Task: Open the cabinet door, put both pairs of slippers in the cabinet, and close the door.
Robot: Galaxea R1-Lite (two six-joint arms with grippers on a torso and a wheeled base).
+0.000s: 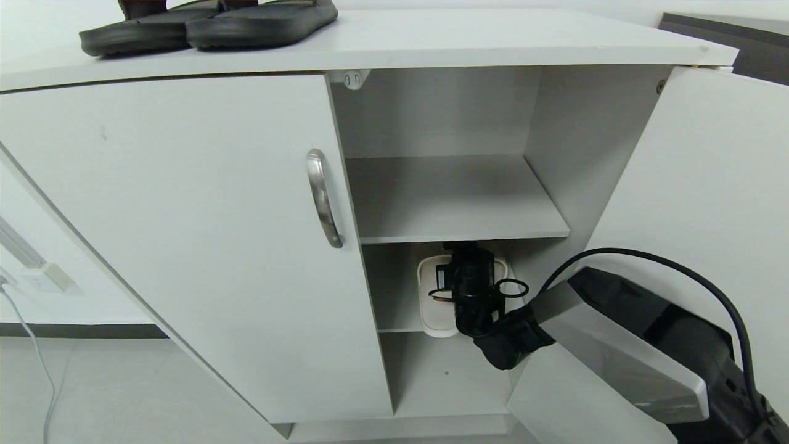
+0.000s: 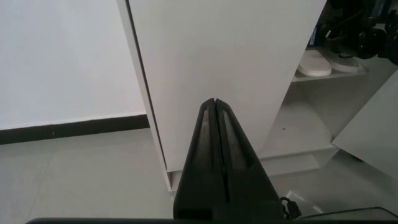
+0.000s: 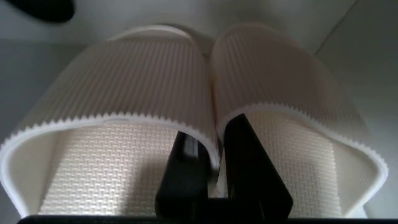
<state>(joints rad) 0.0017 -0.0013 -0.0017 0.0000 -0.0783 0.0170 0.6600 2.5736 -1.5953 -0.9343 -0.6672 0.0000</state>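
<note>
Step 1 of 2 pairs: white slippers (image 1: 430, 314) on second shelf (image 1: 404, 327), right gripper (image 3: 214, 149) jaws pinching both straps. Left gripper (image 2: 214, 109) jaws pressed together. Next: release, withdraw clear, fetch black slippers (image 1: 209, 24) atop cabinet (image 1: 462, 40).

Right hand (image 3: 213, 142) pinches the white slippers (image 3: 118, 106) by adjoining straps.

— Where can I get in?
— Through the right half of the cabinet (image 1: 585, 142): its right door (image 1: 709, 203) stands swung wide, and the upper shelf (image 1: 456, 197) offers open room across its width.
— Below that?
— My right gripper (image 1: 468, 265), clamped on the white slippers (image 1: 431, 308), takes up the middle shelf (image 1: 394, 314); the bottom bay (image 1: 444, 376) beneath is free.
— And left?
— The left door (image 1: 185, 234) is closed and bars that half, its handle (image 1: 323, 197) jutting out. Black slippers (image 1: 209, 24) occupy the top's (image 1: 493, 37) left end.
</note>
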